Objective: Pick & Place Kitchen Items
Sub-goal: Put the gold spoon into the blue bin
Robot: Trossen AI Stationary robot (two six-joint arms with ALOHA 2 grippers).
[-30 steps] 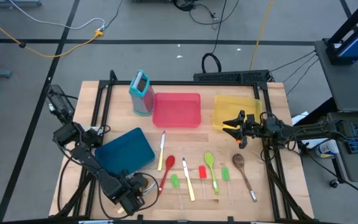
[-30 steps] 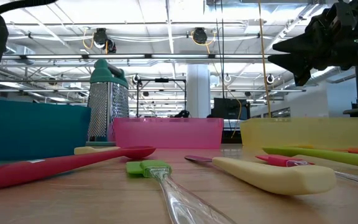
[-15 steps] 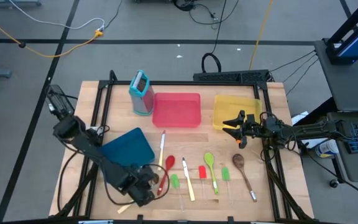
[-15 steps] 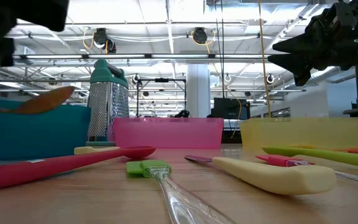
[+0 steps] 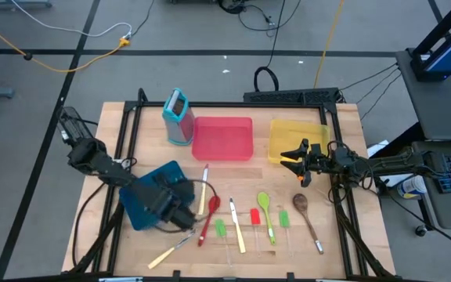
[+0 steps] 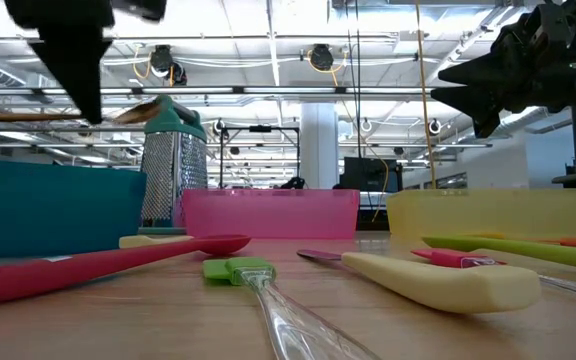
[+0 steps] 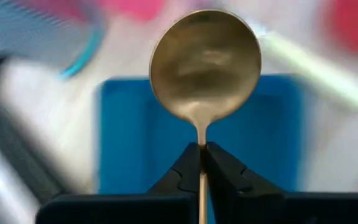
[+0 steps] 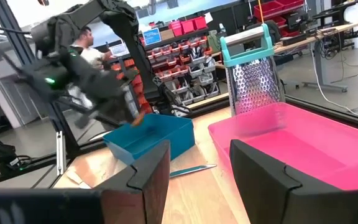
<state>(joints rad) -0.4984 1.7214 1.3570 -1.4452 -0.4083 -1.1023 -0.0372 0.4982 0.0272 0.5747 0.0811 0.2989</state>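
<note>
My left gripper [image 5: 177, 210] hangs over the blue tray [image 5: 143, 188], shut on a brown spoon whose round bowl [image 7: 205, 65] reaches past the fingertips. In the low view the spoon [image 6: 143, 110] lies level, high above the tray. The gripper hides most of it from above. My right gripper [image 5: 297, 160] waits open at the yellow tray's [image 5: 288, 137] near-left corner, touching nothing. Other utensils lie flat on the table: a red spoon [image 5: 208, 218], a green spoon [image 5: 265, 210], a wooden spoon [image 5: 304, 207], cream-handled knives [image 5: 237, 233] and short green and red pieces [image 5: 254, 217]. My left gripper pinches the spoon's thin neck [image 7: 201, 144], just behind the bowl, between its two fingers [image 7: 185, 165]. The fingers come from above, pointing down, and lie across the spoon. The spoon is lifted clear and level, its handle [image 6: 18, 117] running toward the table's left.
A pink tray [image 5: 224, 139] sits at the far middle, with an upright teal grater [image 5: 178, 117] to its left. A slim pale utensil [image 5: 167, 252] lies near the table's near-left edge. Black frame rails run along both sides of the table.
My left gripper has risen from the table's near-left corner and swung toward the far and right, ending over the blue tray. It stayed shut on the spoon, which went from table height to well above the tray's rim. The right arm kept still.
</note>
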